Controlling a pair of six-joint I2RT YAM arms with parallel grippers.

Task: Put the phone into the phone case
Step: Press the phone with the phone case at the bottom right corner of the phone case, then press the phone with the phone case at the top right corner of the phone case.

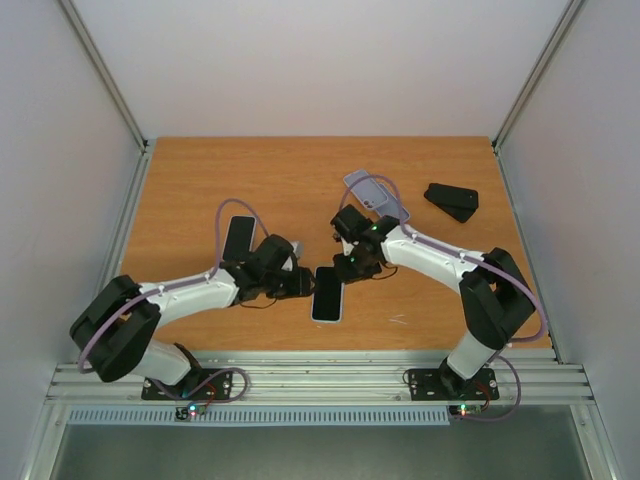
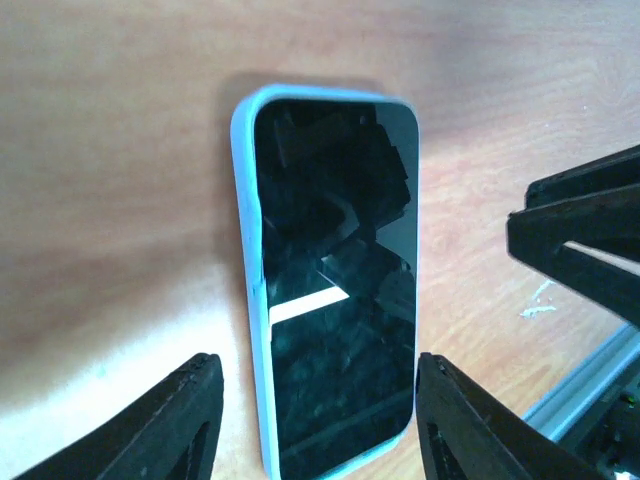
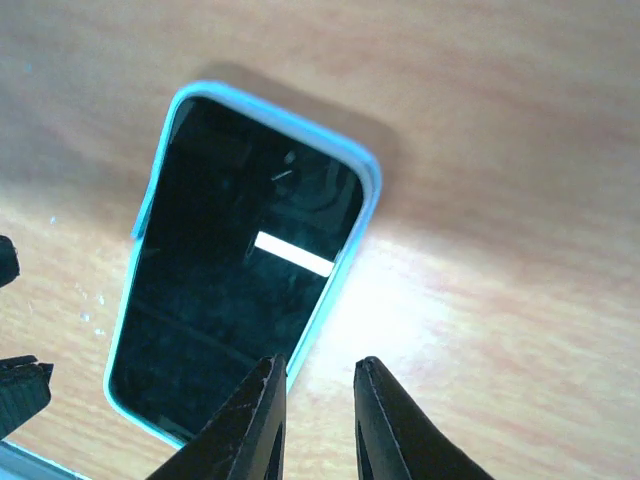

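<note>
Both claws were seen empty: left claw (image 2: 318,420) half open astride the phone (image 1: 327,293), right claw (image 3: 318,415) barely parted. Only partly seated in its case (image 2: 243,200) near the front edge of the bench (image 1: 250,170), the phone could be dislodged if clipped.

No text, brand or number is legible on the phone (image 2: 335,280)

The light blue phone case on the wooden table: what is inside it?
A black-screened phone lies face up inside the light blue case. The case's inner floor and the phone's back are covered.
</note>
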